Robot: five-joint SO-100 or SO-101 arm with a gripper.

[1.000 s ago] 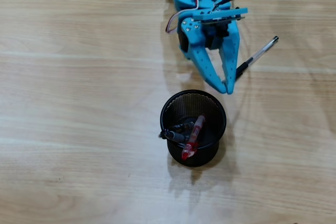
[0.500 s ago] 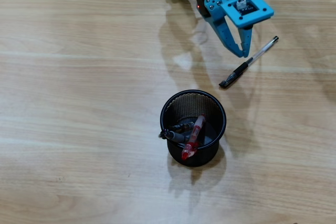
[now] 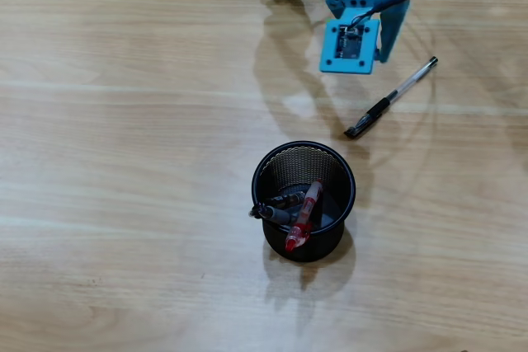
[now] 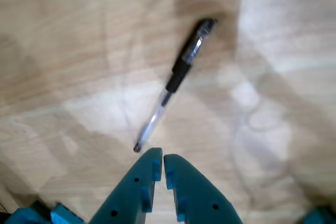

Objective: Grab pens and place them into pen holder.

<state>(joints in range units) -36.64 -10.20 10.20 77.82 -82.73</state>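
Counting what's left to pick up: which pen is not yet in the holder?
The clear-and-black pen lying flat on the table, just in front of the gripper; the others stand inside the mesh holder.

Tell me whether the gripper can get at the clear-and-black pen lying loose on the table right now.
Probably yes. The clear-and-black ballpoint pen lies alone on the bare wooden table, apart from the black mesh cup, with nothing over it. The blue gripper hangs just above it but looks shut, so it must open first.

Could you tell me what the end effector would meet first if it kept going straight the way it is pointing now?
Probably the clear-and-black pen on the table: in the wrist view its near tip lies just ahead of the shut end effector. Height above the table is unclear.
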